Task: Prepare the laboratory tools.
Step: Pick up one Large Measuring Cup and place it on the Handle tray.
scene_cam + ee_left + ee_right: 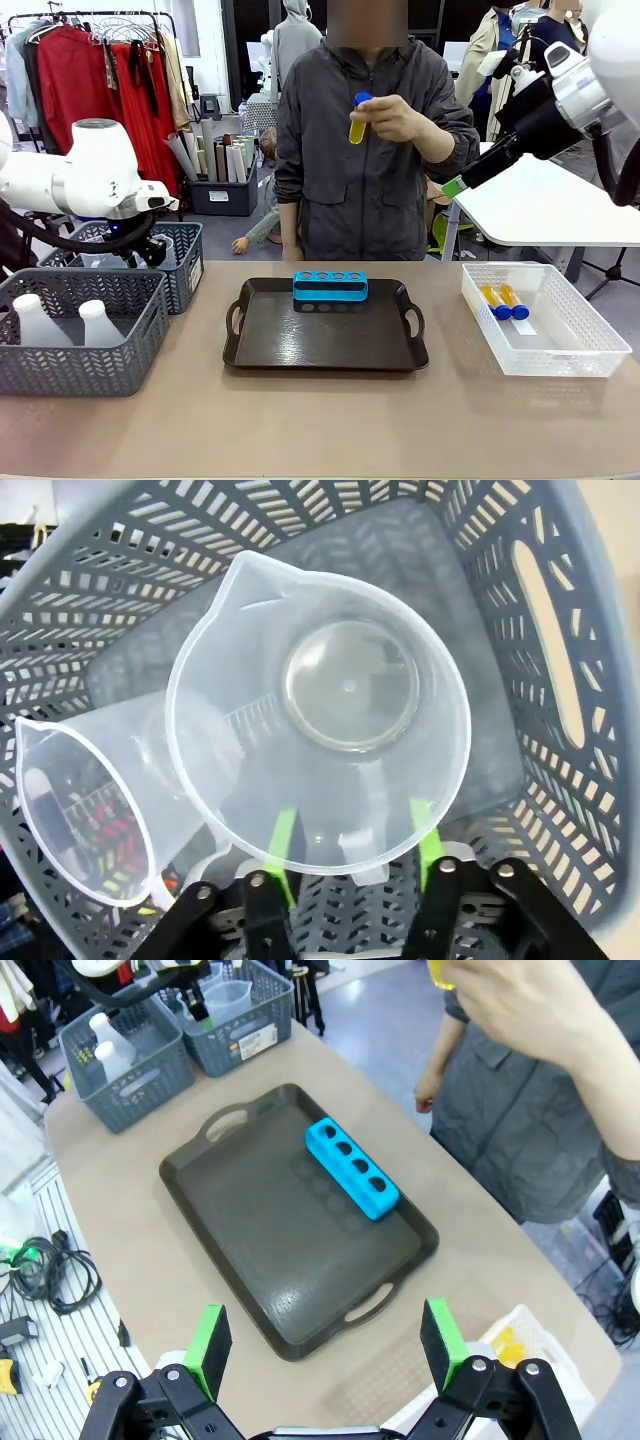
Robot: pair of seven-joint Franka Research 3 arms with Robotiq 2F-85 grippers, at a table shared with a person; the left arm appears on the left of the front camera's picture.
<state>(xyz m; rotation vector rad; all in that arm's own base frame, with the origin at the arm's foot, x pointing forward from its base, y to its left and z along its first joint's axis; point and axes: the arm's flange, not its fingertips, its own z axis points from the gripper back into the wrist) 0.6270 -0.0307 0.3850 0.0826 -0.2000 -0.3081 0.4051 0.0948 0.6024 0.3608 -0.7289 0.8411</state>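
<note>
My left gripper (354, 842) reaches down into the rear grey basket (560, 660), its green pads (283, 842) apart on either side of the handle of a clear beaker (330, 710). A second clear beaker (80, 810) stands beside it. Across the table, a person's hand holds up a blue-capped test tube (357, 118) of yellow liquid. My right gripper (327, 1345) hangs open and empty, high at the right (452, 187). The blue tube rack (330, 287) stands on the dark tray (300, 350). Two test tubes (505, 300) lie in the white basket (590, 350).
Two white flasks (40, 320) stand in the front grey basket (80, 370) at the table's left. The rear grey basket (185, 265) sits behind it, under my left arm (95, 180). Bare tabletop (330, 420) runs along the near edge.
</note>
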